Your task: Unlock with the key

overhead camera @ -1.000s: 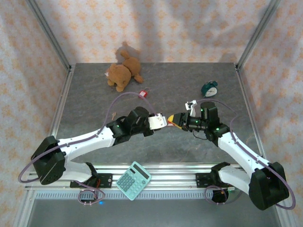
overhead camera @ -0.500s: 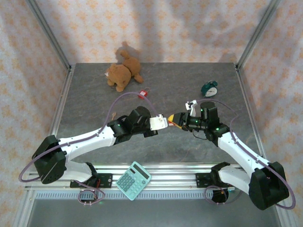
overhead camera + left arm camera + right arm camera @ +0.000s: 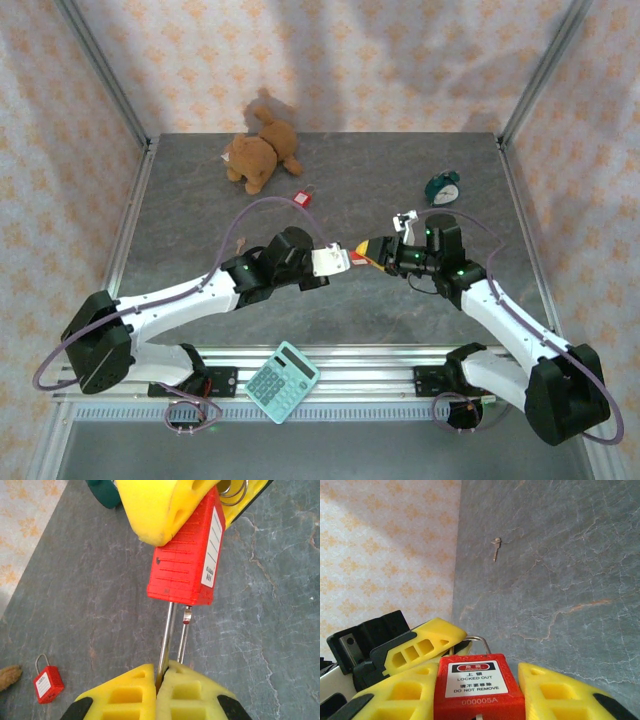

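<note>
Now, at left, the left hand (image 3: 159, 679) pinches shut on the steel shackle (image 3: 169, 630) of the red padlock (image 3: 182, 565), held above the table (image 3: 260, 630). At right, the right hand (image 3: 480, 690) clamps the padlock's body. One shackle leg seems just clear of the body, so unlocking looks nearly done; pulling it fully free remains.

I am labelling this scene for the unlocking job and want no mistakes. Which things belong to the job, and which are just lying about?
Belong to the job:
- held red padlock, body in the right gripper, shackle pinched by the left gripper
- key, loose on the table

Just lying about:
- second red padlock
- teddy bear
- alarm clock
- calculator
</note>
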You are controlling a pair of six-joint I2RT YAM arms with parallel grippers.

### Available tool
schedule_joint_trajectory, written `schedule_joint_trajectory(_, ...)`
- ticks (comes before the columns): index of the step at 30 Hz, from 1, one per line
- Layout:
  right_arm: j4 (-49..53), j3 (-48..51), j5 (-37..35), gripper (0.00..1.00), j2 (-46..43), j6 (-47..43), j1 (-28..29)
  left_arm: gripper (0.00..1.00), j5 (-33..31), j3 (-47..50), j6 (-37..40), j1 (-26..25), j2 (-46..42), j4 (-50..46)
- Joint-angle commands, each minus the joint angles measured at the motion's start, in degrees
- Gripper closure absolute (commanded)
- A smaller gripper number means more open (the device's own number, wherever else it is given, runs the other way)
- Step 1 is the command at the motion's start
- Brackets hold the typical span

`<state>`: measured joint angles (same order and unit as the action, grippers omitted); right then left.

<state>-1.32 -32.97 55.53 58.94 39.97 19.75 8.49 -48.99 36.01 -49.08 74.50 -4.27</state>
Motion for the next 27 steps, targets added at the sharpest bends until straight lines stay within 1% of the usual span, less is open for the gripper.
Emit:
schedule_joint_trajectory(1,1.13,-0.73,-1.45,0.8,-1.28,-0.84,-1.63,1.0,-4.57,0.47,-0.41,0.91,-3.08,-1.87)
schedule_joint_trajectory(7,1.11,-0.58,-1.06,0.8,-1.33,-1.01,-2.33,0.95,-6.28,0.96,-0.3,0.91,-4.35,-2.5)
schedule_joint_trajectory(8,1.09,-0.6,-0.99,0.8,-1.29,-1.03,-2.27,0.89,-6.42,0.91,-0.37,0.87,-4.57,-2.54)
schedule_joint_trajectory(10,0.85,-0.81,-0.72,0.8,-1.2,-0.92,-2.25,0.63,-6.3,0.36,-1.21,0.92,-4.59,-2.78)
schedule_joint_trajectory(11,0.43,-0.84,-0.47,0.8,-1.02,-0.66,-2.12,0.52,-6.22,0.15,-1.86,0.92,-4.5,-2.65)
schedule_joint_trajectory(12,0.05,-0.91,-0.25,0.8,-0.7,-0.51,-1.85,0.46,-5.16,-0.48,-2.5,0.82,-4.21,-2.8)
schedule_joint_trajectory(14,0.02,-1.09,-0.2,0.8,-0.19,-0.72,-1.04,0.4,-3.36,-1.99,-3.19,0.13,-3.18,-3.11)
schedule_joint_trajectory(19,-0.36,-1.18,-0.82,0.8,-0.2,-0.65,0.98,0.38,-1.85,-5.29,-2.25,-3.86,0.46,-2.45)
schedule_joint_trajectory(21,-0.09,-1.47,-0.75,0.8,-0.34,-0.91,1.45,0.38,-2.5,-5.51,-1.67,-5.1,1.74,-0.39)
schedule_joint_trajectory(23,0.26,-1.66,-0.68,0.8,-0.4,-1.12,1.87,0.38,-2.45,-5.66,-1.47,-5.57,2.8,1.23)
schedule_joint_trajectory(27,0.51,-1.57,-0.42,0.8,-1.27,-1.09,2.22,0.4,-1.87,-6.72,-1.47,-5.83,4.98,0.82)
